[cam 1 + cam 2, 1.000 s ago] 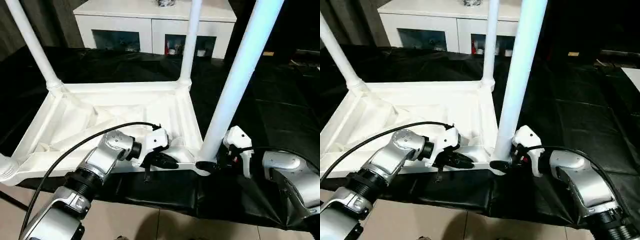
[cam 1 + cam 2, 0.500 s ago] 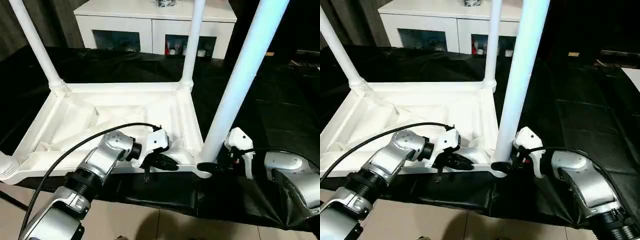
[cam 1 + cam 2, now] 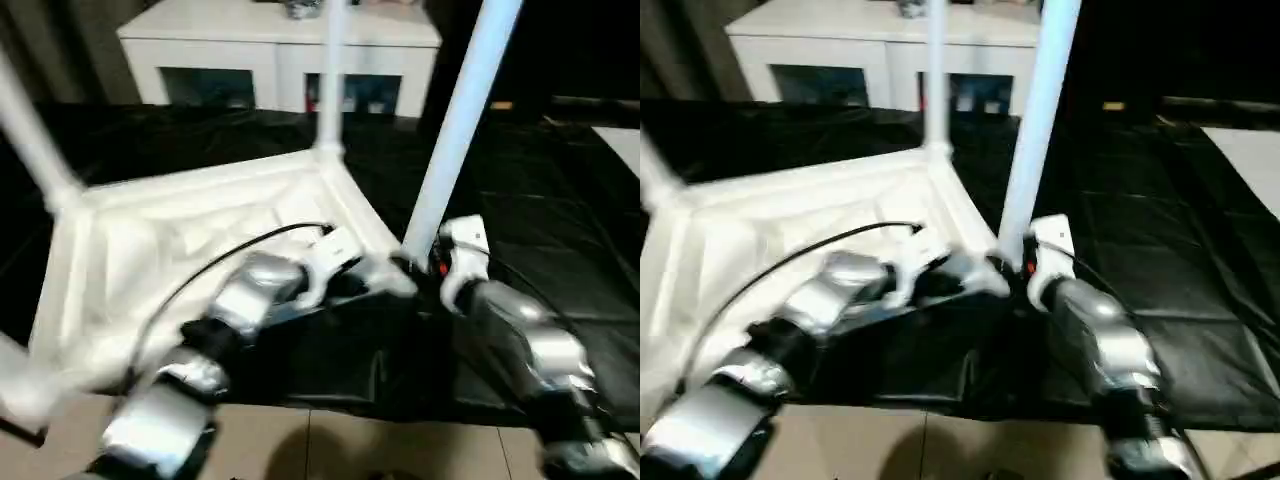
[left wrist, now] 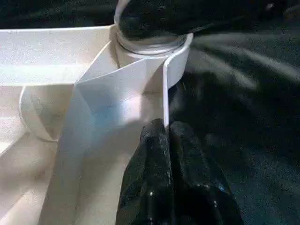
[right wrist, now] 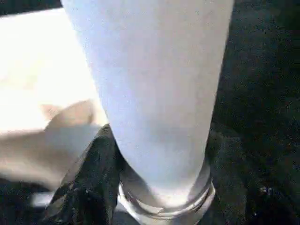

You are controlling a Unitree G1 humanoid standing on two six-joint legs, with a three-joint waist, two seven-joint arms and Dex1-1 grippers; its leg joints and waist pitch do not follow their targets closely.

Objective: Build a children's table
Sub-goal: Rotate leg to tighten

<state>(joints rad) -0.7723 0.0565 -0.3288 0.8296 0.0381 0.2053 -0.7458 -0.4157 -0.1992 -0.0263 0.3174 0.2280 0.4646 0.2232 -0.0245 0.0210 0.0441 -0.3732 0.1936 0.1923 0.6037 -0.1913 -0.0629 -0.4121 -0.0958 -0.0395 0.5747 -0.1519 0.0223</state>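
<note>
Head views: tabletop (image 3: 190, 240) lying underside up on the black cover (image 3: 560, 200), white cabinet (image 3: 280, 50) beyond; near right leg (image 3: 455, 125), far right leg (image 3: 328, 75) and far left leg (image 3: 25, 135) stand in corner sockets; the near left corner is blurred, so its leg cannot be confirmed. Left wrist view: left gripper (image 4: 166, 133) pinched together on the tabletop's thin rim beside a socket. Right wrist view: right gripper (image 5: 159, 154) clasping the near right leg's base at its socket; assembly judged near complete, final seating and turning upright left
</note>
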